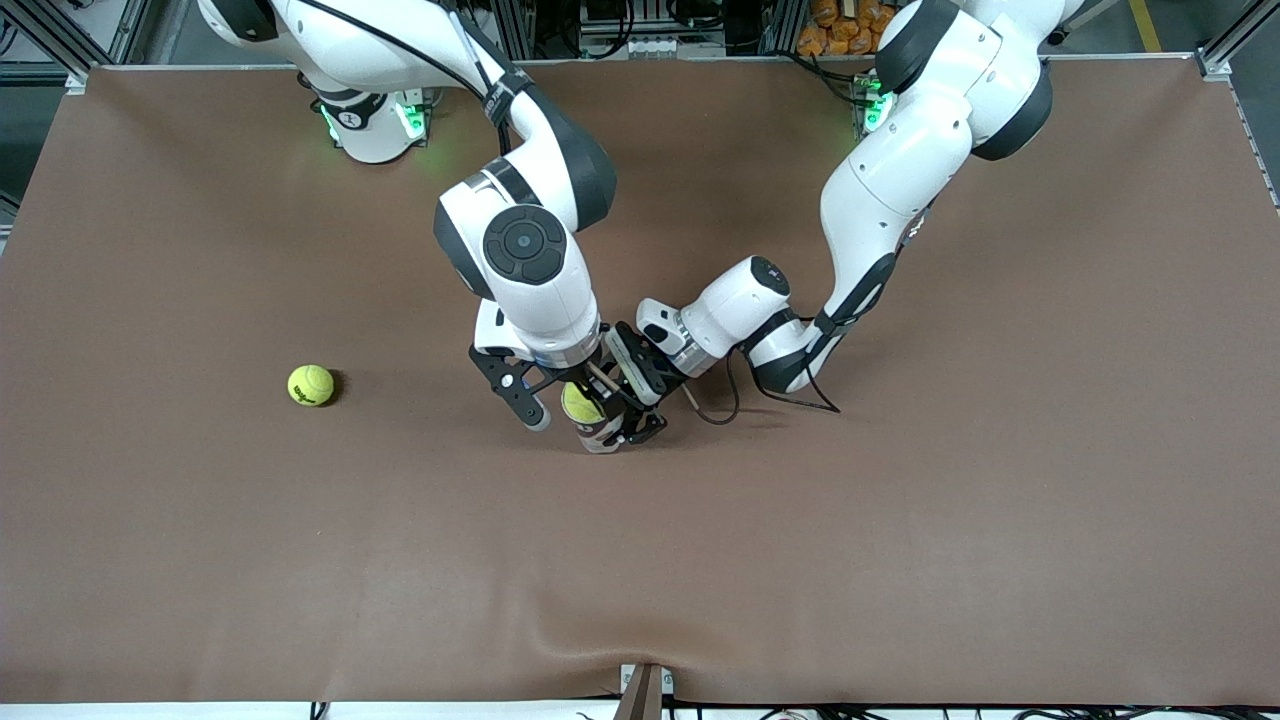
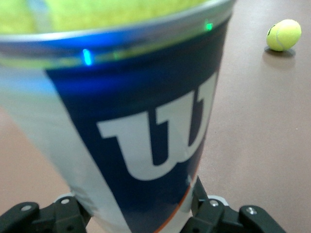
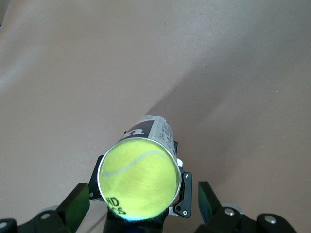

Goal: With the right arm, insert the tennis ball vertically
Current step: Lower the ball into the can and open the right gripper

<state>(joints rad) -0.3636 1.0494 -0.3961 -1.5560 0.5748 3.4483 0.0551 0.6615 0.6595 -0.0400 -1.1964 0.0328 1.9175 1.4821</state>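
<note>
A loose tennis ball (image 1: 311, 385) lies on the brown table mat (image 1: 900, 520) toward the right arm's end of the table, well apart from everything else; the left wrist view catches the same ball (image 2: 284, 35) resting alone on the mat. Next along, the right gripper (image 1: 563, 400) hangs over the mouth of an upright Wilson tennis ball can (image 1: 601, 432) near the middle of the table, its fingers (image 3: 75, 206) spread wide to either side of the can's rim and touching nothing. A second tennis ball (image 3: 138, 182) sits in the top of the can, filling the opening level with the silver rim, free of the right gripper's fingers. The can (image 2: 141, 131) stands vertical, its blue label with the white W facing the left wrist camera. The left gripper (image 1: 640, 415) comes in low from the left arm's end and clamps the lower part of the can from the side, one finger (image 2: 209, 213) pressed against each flank of the can near its base
</note>
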